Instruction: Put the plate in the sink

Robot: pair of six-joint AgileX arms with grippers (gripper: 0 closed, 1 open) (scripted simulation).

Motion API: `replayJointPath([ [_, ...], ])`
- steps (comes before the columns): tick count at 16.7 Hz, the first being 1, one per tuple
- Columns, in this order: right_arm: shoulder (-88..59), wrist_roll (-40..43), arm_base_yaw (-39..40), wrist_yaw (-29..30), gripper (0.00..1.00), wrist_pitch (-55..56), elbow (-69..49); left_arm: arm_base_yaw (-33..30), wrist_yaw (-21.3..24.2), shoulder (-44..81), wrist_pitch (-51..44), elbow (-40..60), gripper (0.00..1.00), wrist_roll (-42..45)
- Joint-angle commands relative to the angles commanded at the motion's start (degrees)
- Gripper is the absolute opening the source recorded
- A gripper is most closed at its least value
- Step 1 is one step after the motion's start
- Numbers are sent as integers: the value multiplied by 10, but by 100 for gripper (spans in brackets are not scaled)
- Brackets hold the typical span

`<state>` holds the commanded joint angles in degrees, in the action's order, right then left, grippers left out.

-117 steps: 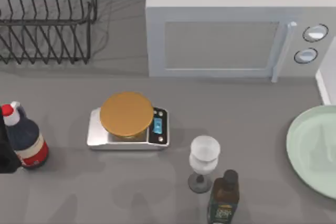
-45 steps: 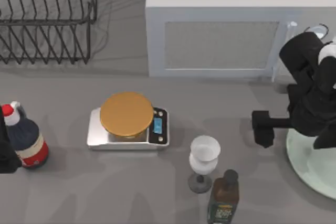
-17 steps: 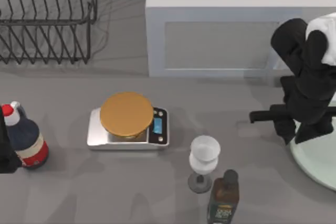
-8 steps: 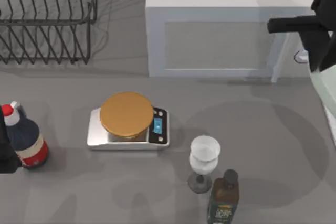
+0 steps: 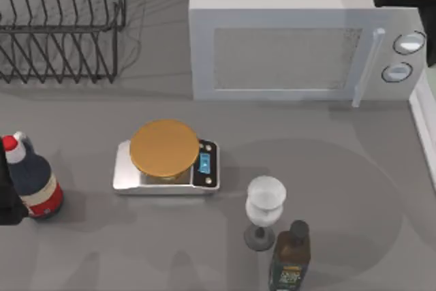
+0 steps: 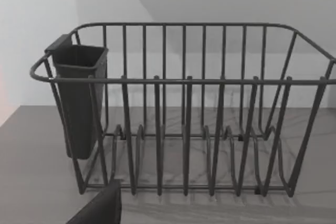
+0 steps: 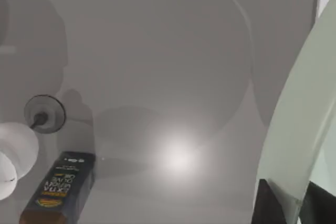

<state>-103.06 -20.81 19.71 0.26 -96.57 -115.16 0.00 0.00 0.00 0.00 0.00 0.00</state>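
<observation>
- Left arm (image 5: pixel 5 195) parked at table's left edge beside the red-capped bottle (image 5: pixel 30 178); can't tell its finger state.
- Scale (image 5: pixel 167 158), wine glass (image 5: pixel 264 209), dark bottle (image 5: pixel 289 257) mid-table.
- Right gripper (image 7: pixel 286 203) raised at far right by the microwave (image 5: pixel 300 32), clamped on plate (image 7: pixel 294 129) rim, plate airborne, tilted.
- Sink (image 5: pixel 422 131) rim at right edge.

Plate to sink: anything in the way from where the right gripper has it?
Nothing visible does. The right gripper holds the plate by its rim above the table; the sink rim sits at the table's right edge, nothing on it.

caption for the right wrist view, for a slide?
Right gripper holds the pale green plate by its rim, lifted above the grey table, wine glass and bottle.
</observation>
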Motion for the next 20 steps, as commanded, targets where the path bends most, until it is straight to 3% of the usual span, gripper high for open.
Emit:
replayJointPath([
  [4, -37, 5, -34, 12, 0, 6, -40, 0, 0, 0, 0, 0, 100, 0],
  [7, -118, 27, -94, 29, 0, 13, -132, 0, 0, 0, 0, 0, 100, 0],
  [14, -406, 155, -217, 28, 0, -11, -412, 0, 0, 0, 0, 0, 100, 0],
  [20, -523, 241, -244, 3, 0, -42, -511, 0, 0, 0, 0, 0, 100, 0],
])
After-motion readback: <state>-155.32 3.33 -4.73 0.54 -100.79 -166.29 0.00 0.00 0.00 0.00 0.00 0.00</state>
